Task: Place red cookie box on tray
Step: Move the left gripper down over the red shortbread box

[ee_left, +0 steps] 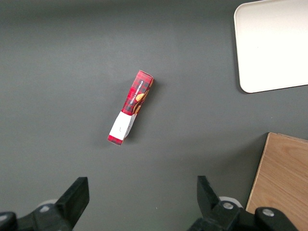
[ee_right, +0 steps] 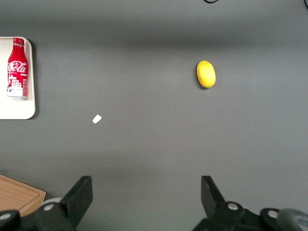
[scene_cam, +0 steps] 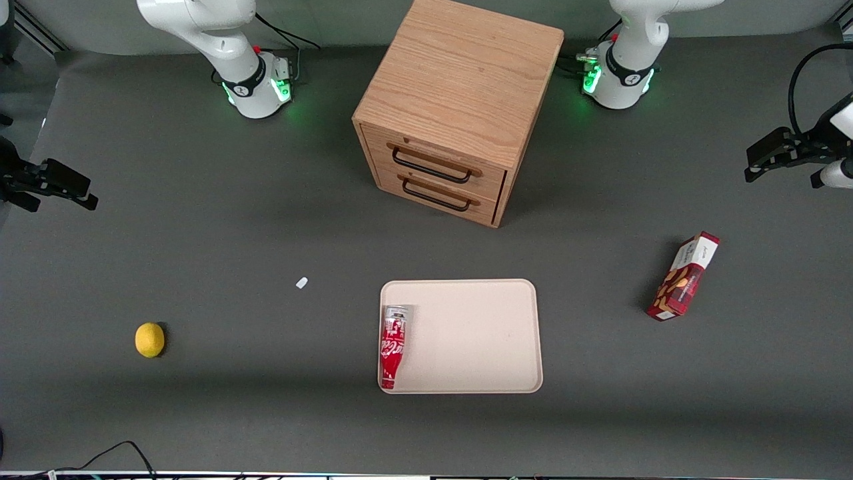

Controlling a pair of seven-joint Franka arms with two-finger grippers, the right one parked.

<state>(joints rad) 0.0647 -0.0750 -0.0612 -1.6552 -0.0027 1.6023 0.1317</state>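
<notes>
1. The tray (scene_cam: 480, 333) lies flat on the grey table (scene_cam: 233, 267), nearest the front camera among the central things; a corner of it also shows in the left wrist view (ee_left: 269, 48).
2. A red cola bottle (scene_cam: 392, 347) lies on its side in the tray, along the rim that faces the parked arm's end of the table.
3. A lemon (scene_cam: 149, 340) sits well apart from the tray, toward the parked arm's end, and a small white scrap (scene_cam: 302, 283) lies between the two, a little farther from the camera.
4. The red cookie box (scene_cam: 684, 276) lies on the table toward the working arm's end, well apart from the tray, its white end pointing away from the camera (ee_left: 131, 107).
5. The wooden drawer cabinet (scene_cam: 460, 107) stands farther back than the tray, both drawers closed.
6. The left gripper (scene_cam: 780, 157) hangs above the table edge at the working arm's end, its fingers (ee_left: 77, 197) spread wide with nothing between them, apart from the box.
</notes>
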